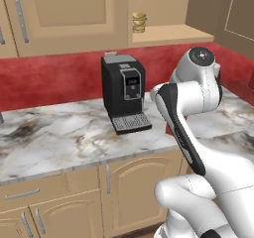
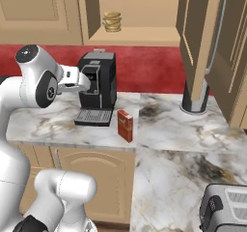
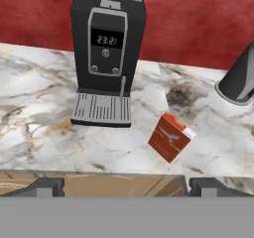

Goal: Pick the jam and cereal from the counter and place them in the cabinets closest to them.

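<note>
End effector point(image 3: 121, 186) w/ tips wide apart, holding nothing, above worktop point(image 3: 44, 108) edge. Risk: cereal box point(image 3: 170, 137) stands near coffee machine point(image 3: 107, 53); sloppy approach could tip it.

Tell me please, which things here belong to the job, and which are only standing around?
Belong to the job:
- cereal, upright on the counter
- open cabinet above, with its shelf

Only standing around:
- coffee machine
- yellowish stacked item on the shelf
- toaster
- dark container
</note>
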You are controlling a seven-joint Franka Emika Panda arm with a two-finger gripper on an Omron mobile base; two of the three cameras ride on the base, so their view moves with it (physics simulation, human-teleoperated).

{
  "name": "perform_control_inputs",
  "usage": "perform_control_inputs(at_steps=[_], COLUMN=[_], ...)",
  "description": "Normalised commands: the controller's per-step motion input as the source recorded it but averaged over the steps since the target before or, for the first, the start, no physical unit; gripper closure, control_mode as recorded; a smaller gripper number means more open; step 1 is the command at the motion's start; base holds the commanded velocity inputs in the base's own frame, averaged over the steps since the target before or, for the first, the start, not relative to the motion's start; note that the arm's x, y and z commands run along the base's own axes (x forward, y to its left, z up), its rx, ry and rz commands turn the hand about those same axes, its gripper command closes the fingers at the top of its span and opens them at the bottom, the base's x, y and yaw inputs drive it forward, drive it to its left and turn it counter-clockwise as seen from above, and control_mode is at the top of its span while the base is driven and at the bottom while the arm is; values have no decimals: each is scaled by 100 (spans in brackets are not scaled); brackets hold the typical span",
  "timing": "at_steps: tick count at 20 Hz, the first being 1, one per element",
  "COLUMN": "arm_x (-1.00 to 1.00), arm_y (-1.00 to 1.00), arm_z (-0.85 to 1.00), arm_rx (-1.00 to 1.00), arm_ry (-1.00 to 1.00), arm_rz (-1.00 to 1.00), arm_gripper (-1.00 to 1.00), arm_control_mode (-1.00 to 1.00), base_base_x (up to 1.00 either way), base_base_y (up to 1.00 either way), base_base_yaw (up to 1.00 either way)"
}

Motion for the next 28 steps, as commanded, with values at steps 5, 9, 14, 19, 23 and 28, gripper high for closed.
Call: perform_control_inputs(at_steps=[5,9,14,19,23,28], arm_x=[0,0,0,0,0,0], arm_y=[0,0,0,0,0,0], arm_z=[0,0,0,0,0,0], arm_rx=[0,0,0,0,0,0], arm_ry=[0,0,0,0,0,0], arm_rz=[0,0,0,0,0,0], arm_gripper=[-100,-100,-100,-100,-100,-100], arm_control_mode=[100,100,100,100,-100,-100], base_base_x=[37,37,35,28,4,0], base_base_y=[-7,-6,-4,-6,0,0], base_base_yaw=[0,0,0,0,0,0])
